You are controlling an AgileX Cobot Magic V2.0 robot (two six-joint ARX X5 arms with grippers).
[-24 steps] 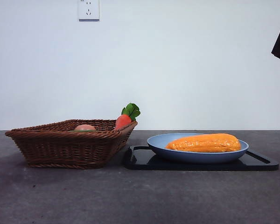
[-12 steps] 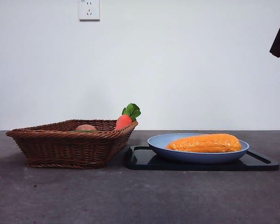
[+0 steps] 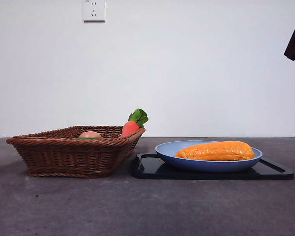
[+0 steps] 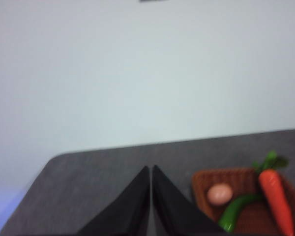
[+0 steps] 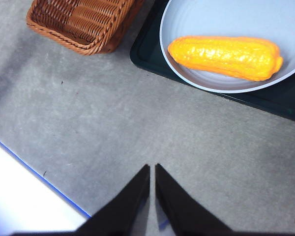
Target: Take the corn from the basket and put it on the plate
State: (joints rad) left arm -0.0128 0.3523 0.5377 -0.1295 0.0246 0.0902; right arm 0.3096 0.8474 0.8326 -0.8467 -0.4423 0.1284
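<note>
Frontally, the corn [image 3: 215, 150] lies in the plate [image 3: 167, 149] beside the basket [image 3: 64, 157] — bare table all around. Left gripper [image 4: 151, 169], jaws together, is near the basket's carrot [image 4: 277, 194]. Right gripper [image 5: 152, 168] — jaws together — hangs well off the plate.

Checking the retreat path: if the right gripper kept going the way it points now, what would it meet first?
Probably bare table: the right gripper, jaws shut, points at open grey surface short of the black tray and plate. Depth is unclear.
</note>
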